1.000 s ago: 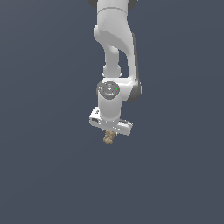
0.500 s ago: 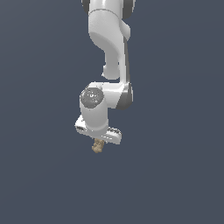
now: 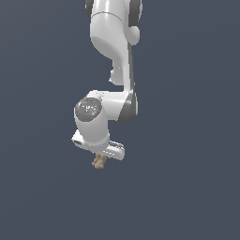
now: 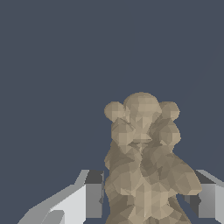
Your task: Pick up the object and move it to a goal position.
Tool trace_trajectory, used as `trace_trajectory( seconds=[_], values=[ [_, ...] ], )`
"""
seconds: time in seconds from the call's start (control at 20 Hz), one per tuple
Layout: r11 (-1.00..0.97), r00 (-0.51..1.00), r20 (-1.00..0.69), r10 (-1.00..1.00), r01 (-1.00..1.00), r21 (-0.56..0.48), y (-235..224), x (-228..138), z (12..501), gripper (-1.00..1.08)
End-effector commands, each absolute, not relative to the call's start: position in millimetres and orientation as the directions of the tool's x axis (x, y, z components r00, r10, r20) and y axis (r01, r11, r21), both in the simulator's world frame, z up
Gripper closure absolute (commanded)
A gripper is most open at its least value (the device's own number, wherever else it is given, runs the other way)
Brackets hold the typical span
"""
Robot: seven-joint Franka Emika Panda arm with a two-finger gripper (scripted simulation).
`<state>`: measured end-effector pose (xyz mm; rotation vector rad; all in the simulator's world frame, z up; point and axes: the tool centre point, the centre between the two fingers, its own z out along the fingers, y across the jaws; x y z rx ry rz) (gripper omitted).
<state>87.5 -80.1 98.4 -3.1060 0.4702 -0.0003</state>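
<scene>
The object (image 3: 99, 161) is a small tan, knobbly lump that pokes out below the white hand of the arm in the exterior view. My gripper (image 3: 100, 158) is shut on it, and the fingers themselves are hidden behind the hand's body there. In the wrist view the object (image 4: 144, 166) fills the space between my two fingers (image 4: 89, 197), which press on its sides, and my gripper (image 4: 146, 199) holds it clear of the plain grey ground. Its rounded bumpy end points away from the hand.
The white arm (image 3: 115, 56) comes down from the top of the exterior view to the wrist (image 3: 93, 119). Around it there is only a flat dark grey-blue background.
The hand has moved toward the exterior view's left and slightly down, carrying the object with it. The grip on the object is unchanged.
</scene>
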Motion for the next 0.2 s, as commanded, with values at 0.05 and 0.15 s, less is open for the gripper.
trace_trajectory(
  seconds=[0.05, 0.15],
  values=[
    [-0.955, 0.955, 0.0, -0.295, -0.295, 0.0, -82.6, 91.1, 99.5, 1.08],
    [-0.955, 0.955, 0.0, -0.295, -0.295, 0.0, -83.0, 91.5, 99.6, 1.08]
  ],
)
